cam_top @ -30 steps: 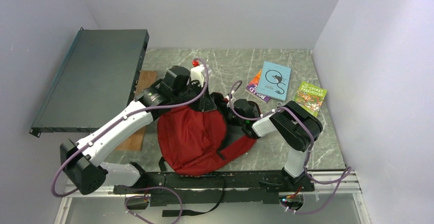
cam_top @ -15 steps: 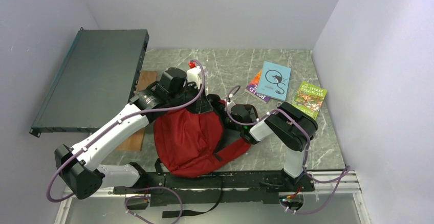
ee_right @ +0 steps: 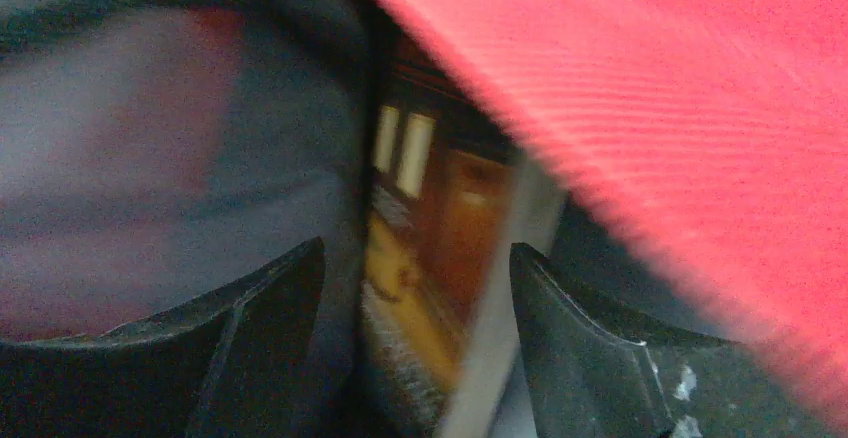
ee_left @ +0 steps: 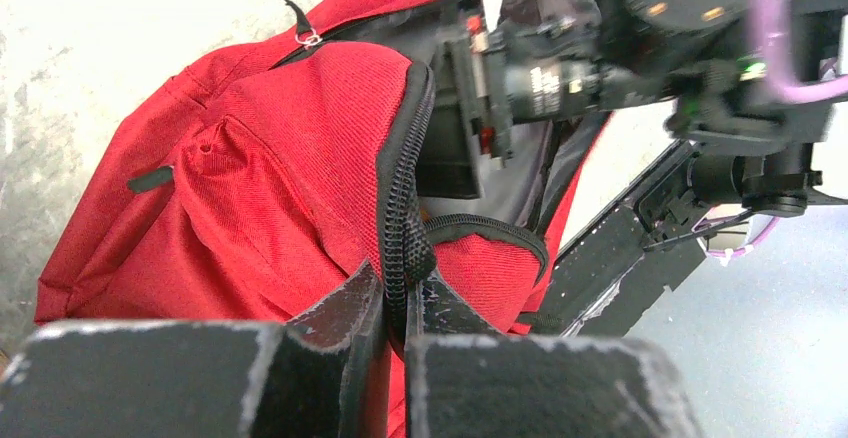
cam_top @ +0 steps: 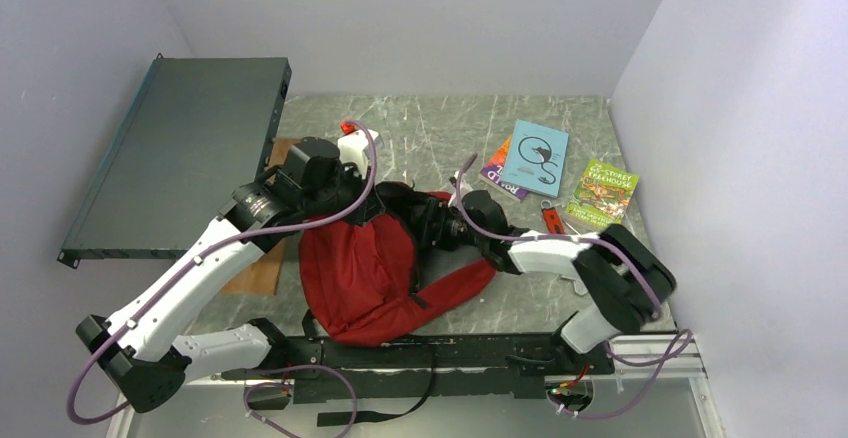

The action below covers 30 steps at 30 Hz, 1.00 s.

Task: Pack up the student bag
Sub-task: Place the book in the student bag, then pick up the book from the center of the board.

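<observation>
Now | left gripper (ee_left: 395, 308) jaws pinch student bag (ee_left: 260, 158) zip edge | right gripper (ee_right: 415, 338) jaws spread, buried inside, blurred book (ee_right: 440, 248) between

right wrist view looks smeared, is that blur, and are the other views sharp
Right wrist: close-up, motion-blurred, dim inside the student bag. Left wrist: zipper edge crisp, right arm behind it smeared. Top external: sharp, evenly lit.

The red student bag (cam_top: 365, 278) is slumped on the desk (cam_top: 440, 128) by the near edge. Its top is unzipped at the far end with grey lining showing, and a strap trails off the near edge.
</observation>
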Motion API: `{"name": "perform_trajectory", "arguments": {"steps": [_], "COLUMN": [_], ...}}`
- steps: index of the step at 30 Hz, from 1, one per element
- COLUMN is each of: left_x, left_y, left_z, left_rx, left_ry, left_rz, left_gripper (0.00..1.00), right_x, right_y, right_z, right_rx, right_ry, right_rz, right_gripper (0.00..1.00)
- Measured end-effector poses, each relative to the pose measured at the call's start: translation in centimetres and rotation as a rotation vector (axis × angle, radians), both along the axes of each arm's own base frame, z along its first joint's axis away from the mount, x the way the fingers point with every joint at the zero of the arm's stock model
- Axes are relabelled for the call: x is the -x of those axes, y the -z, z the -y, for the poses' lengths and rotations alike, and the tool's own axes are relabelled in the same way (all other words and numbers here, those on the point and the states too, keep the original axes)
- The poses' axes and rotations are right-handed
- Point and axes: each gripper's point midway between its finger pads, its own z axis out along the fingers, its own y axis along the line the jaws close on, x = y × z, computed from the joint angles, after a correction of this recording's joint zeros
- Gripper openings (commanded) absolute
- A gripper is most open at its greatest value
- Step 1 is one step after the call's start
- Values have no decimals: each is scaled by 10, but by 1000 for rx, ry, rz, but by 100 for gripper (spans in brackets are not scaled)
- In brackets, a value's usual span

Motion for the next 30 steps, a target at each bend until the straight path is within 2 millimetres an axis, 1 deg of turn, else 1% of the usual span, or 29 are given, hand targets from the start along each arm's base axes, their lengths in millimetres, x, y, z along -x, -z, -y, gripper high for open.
{"name": "perform_trajectory", "arguments": {"steps": [1,3,5,6,8,9,11,14,15,16,18,19,21,23,25,27,28,29,30], "left_x": [0,-1,-1,-1,-2,-2,-2,-2,-2,-2,-2,-3,-2,-2,-3,-3,-2,-2,-2], "left_y": [0,1,2,2,2,2,2,3,3,4,5,6,9,11,13,13,14,15,15], "left_z": [-1,-3,-3,-3,-3,-3,-3,-2,-2,-1,2,3,7,10,15,19,21,23,24], "left_rx": [-3,-10,-12,-13,-12,-12,-12,-12,-11,-10,-3,1,11,19,31,43,48,53,55], "left_ry": [-2,-7,-9,-9,-9,-9,-9,-6,-3,0,8,12,28,43,57,75,84,91,96], "left_rz": [2,2,2,2,2,1,0,-4,-6,-8,-10,-10,-14,-20,-22,-24,-27,-28,-30], "left_gripper": [0,0,0,0,0,0,0,0,0,0,0,0,0,0,0,0,0,0,0], "right_x": [-1,-6,-14,-17,-26,-31,-44,-59,-63,-67,-77,-81,-95,-110,-126,-140,-145,-148,-152], "right_y": [-9,-36,-68,-80,-103,-110,-118,-117,-115,-113,-108,-104,-93,-81,-66,-49,-40,-32,-24], "right_z": [2,5,11,16,34,46,80,137,155,169,202,213,242,266,292,320,334,344,356], "right_rx": [17,43,57,65,94,111,168,274,307,329,372,389,421,439,441,432,429,425,418], "right_ry": [-2,-3,9,18,55,79,160,301,347,383,474,504,585,648,712,773,802,821,840], "right_rz": [21,81,156,184,241,258,279,275,266,258,223,204,145,83,9,-54,-82,-106,-130], "right_gripper": [77,82,83,83,83,83,84,98,99,99,99,99,99,99,96,97,95,90,87]}}
